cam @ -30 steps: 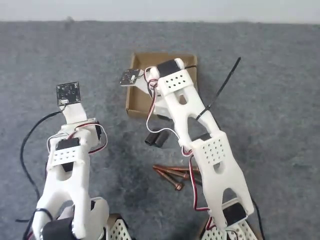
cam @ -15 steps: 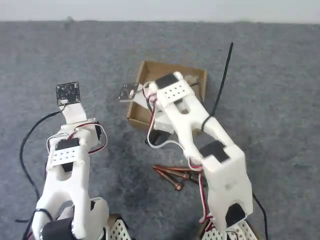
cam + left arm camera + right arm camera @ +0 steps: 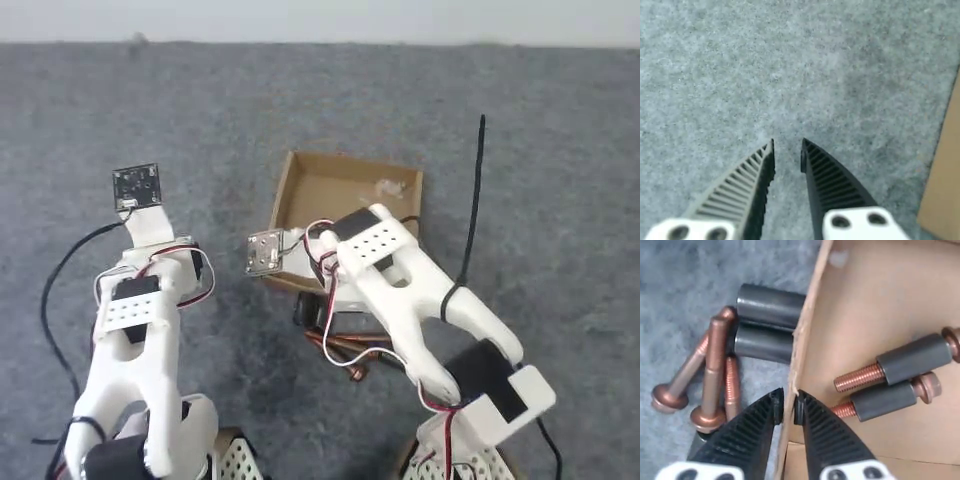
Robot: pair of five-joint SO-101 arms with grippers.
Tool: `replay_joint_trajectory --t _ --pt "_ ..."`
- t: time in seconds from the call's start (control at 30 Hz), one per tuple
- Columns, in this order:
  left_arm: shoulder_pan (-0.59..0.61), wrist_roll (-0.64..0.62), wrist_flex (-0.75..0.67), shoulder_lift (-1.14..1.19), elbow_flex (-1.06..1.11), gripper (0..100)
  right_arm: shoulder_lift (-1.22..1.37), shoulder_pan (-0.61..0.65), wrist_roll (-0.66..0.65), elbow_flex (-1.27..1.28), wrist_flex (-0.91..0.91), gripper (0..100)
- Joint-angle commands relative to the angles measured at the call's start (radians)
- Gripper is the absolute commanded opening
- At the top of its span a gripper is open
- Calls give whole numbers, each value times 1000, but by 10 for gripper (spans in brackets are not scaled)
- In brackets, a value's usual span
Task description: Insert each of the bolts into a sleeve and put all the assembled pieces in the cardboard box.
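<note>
My right gripper (image 3: 788,405) is shut on the near wall of the cardboard box (image 3: 880,305), one finger on each side of the wall. Two assembled pieces (image 3: 912,360), copper bolts in dark sleeves, lie inside the box. Just outside the wall lie three empty dark sleeves (image 3: 767,325) and three loose copper bolts (image 3: 710,380). In the high view the box (image 3: 340,190) sits mid-table, with the loose bolts (image 3: 350,352) and a sleeve (image 3: 305,312) at its near side under the right arm (image 3: 400,280). My left gripper (image 3: 787,150) hovers slightly open over bare carpet, holding nothing.
Grey carpet covers the table. A corner of the box (image 3: 945,175) shows in the left wrist view. The left arm (image 3: 135,310) stands at the left, apart from the box. A black cable tie (image 3: 476,200) sticks up from the right arm.
The right arm has drawn back toward its base, dragging the cardboard box nearer and slightly to the right, up against the sleeves and loose bolts. The left arm has stayed still.
</note>
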State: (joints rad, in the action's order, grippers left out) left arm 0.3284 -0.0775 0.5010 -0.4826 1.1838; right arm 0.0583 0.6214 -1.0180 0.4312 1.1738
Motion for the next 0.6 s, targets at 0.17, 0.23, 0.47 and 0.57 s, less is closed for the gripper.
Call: replay_joint_trajectory --t 0.17,0.23,0.47,0.57 --pt "-6 2 -15 2 -41 84 -39 -67 -209 20 64 7" --pt "-6 2 -17 2 -41 84 -42 -65 -261 17 107 7" --pt "-6 3 -18 2 -41 84 -41 -71 -290 -51 179 10" --pt "-6 3 -18 2 -41 84 -42 -71 -158 -97 179 46"
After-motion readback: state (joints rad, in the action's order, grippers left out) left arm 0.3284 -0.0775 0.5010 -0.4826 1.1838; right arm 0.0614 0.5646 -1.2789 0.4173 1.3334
